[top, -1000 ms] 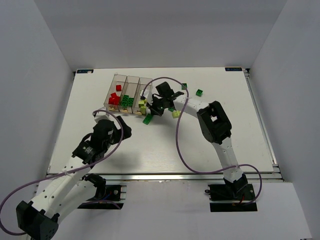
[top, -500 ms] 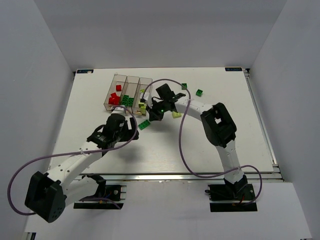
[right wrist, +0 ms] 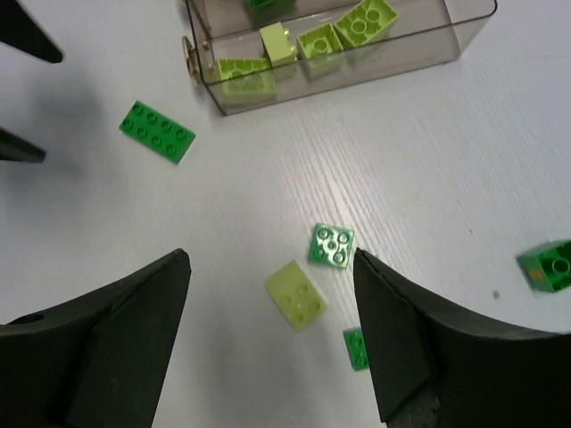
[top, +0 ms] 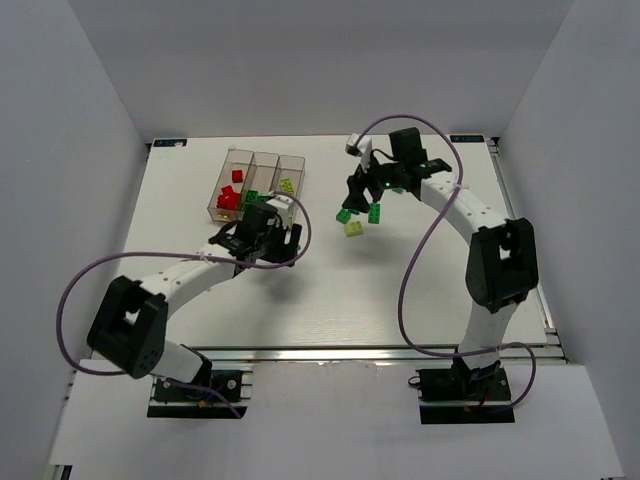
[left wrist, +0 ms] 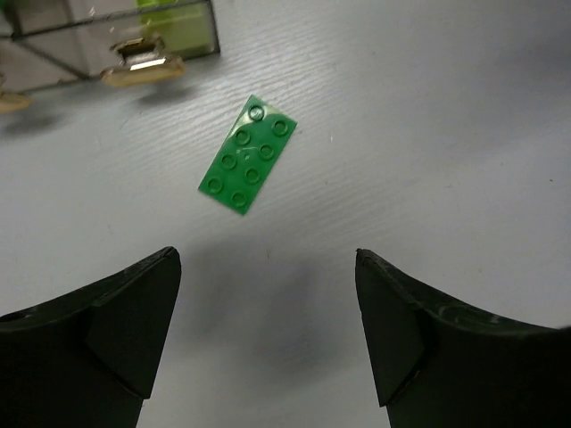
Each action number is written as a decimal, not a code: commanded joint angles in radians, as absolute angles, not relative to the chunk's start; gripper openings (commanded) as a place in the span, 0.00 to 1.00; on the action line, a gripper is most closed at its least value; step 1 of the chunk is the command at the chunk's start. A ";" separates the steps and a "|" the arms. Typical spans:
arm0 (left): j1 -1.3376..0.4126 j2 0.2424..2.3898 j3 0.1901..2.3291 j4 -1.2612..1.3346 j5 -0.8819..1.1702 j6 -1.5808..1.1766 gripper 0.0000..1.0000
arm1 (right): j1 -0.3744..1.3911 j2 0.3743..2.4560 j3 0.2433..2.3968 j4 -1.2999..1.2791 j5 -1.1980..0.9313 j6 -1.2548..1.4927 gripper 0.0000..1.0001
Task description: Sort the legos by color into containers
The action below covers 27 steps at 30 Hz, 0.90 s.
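The containers, three clear bins side by side, hold red, dark green and pale yellow-green legos. My left gripper is open just in front of the bins. It hovers a little short of a flat dark green lego plate lying on the table. My right gripper is open and raised above loose legos: a pale yellow-green brick, a green square brick and a further green one. The pale bin with its pale bricks shows at the top of the right wrist view.
Another green brick lies at the right edge of the right wrist view. From above, the loose bricks cluster below the right gripper. The left arm stretches across the table's near left.
My right gripper has opened and swung forward and right, away from the bins. My left arm has reached forward and right to the green plate.
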State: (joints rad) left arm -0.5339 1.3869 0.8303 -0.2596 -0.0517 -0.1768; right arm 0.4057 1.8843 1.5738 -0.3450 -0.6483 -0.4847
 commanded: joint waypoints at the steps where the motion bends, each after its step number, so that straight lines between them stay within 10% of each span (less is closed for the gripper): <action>1: -0.543 1.478 0.919 -0.265 -0.002 -0.031 0.88 | 0.387 1.812 1.513 -0.402 -0.752 -0.564 0.79; 27: -0.546 1.867 1.132 -0.318 -0.002 0.114 0.71 | 0.321 1.718 1.402 -0.377 -0.795 -0.509 0.79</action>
State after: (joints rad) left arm -0.5407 1.8507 1.1271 -0.3042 -0.0357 0.1013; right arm 0.3267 1.7664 1.4033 -0.3943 -0.7647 -0.5243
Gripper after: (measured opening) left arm 0.717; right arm 0.789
